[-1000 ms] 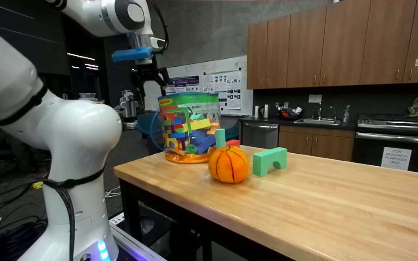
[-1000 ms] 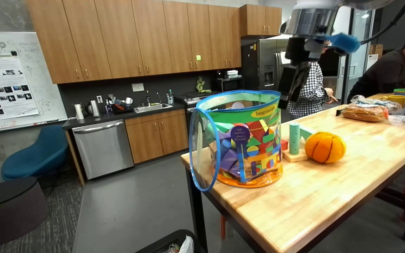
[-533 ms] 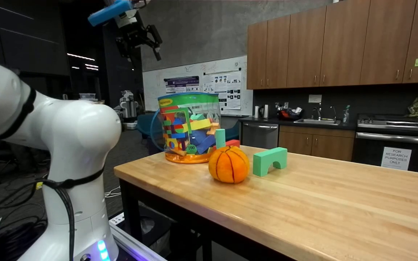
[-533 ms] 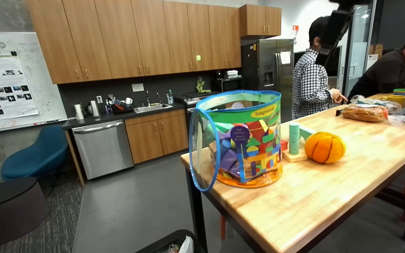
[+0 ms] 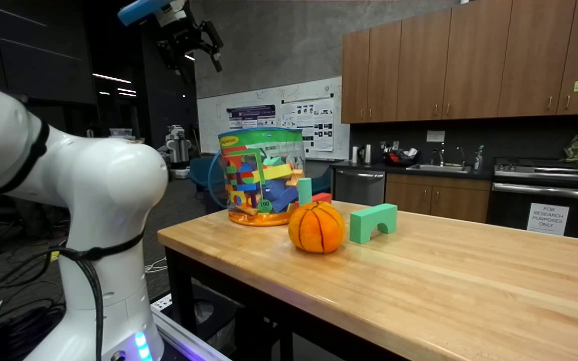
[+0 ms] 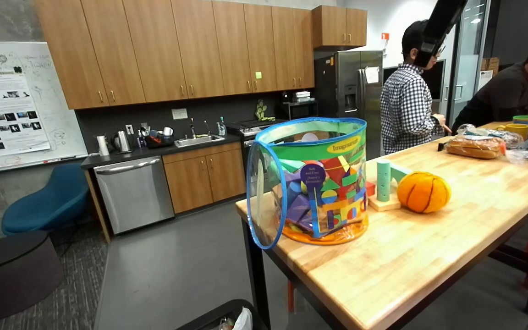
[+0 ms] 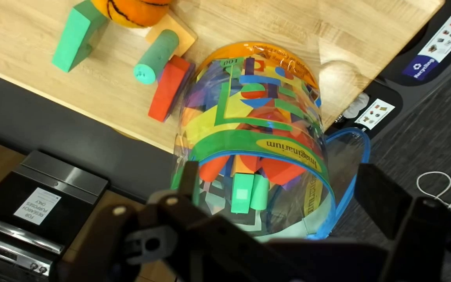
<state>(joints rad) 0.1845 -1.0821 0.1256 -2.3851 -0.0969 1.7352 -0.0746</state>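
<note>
The arm (image 5: 113, 173) is bent off to one side of the clear tub (image 5: 271, 136), with the gripper (image 7: 278, 167) tilted way up above the tub's rim. Gripper's spread super wide, hanging in open air, and the blocks (image 7: 242, 196) are just sitting inside the tub.

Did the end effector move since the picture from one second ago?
Yes, upward: in an exterior view, the end effector was partly overlapping the whiteboard earlier; now it appears entirely above the board's top edge.
</note>
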